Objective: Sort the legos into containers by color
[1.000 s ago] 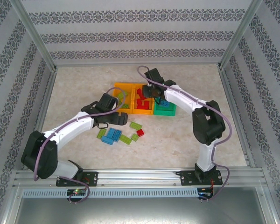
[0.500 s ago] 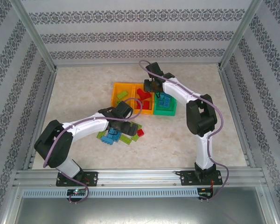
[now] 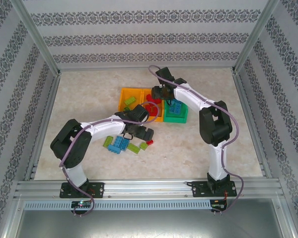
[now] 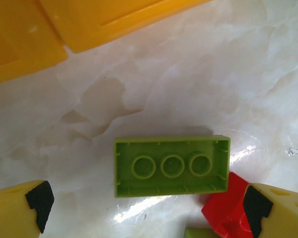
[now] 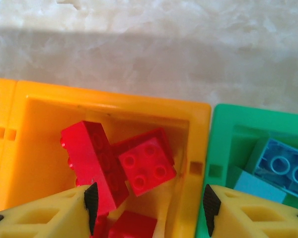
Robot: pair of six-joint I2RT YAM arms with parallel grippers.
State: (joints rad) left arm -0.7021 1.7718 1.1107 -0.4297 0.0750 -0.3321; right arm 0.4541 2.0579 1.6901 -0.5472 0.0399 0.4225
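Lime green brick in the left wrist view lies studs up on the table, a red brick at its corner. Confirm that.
No: the lime green brick lies underside up, hollow and three tubes showing in the left wrist view. It is on the table, the red brick at its corner.

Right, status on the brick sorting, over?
Left gripper open over upturned lime green oblong plastic brick. Right gripper open above orange-yellow plastic bin of red bricks. Red plastic brick crowds the lime one's corner.
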